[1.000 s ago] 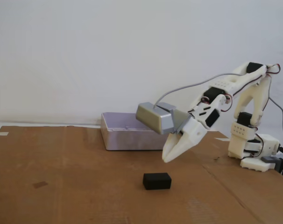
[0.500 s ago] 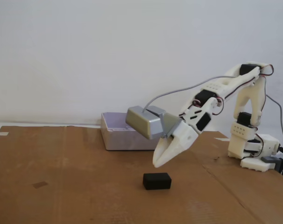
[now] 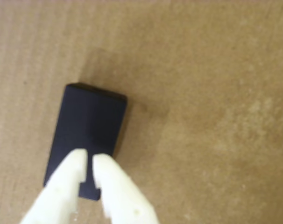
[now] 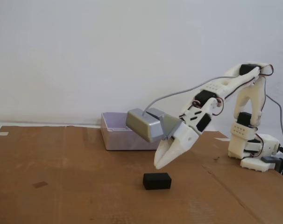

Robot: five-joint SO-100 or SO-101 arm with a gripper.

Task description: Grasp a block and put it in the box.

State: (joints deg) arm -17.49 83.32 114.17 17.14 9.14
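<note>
Now | hand (image 4: 158, 164) clenched, empty, hovering above block (image 4: 157, 180) | block on desk, in front of box (image 4: 118, 135) | block's long axis runs along the fingers in wrist view.

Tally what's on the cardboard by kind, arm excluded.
Black block: 1
Lavender-grey box: 1
Total: 2

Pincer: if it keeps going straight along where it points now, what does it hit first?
Most likely the block. The pincer hangs nearly shut just above it, angled down-left in the fixed view, and its tips overlap the block in the wrist view. Depth is uncertain.
</note>
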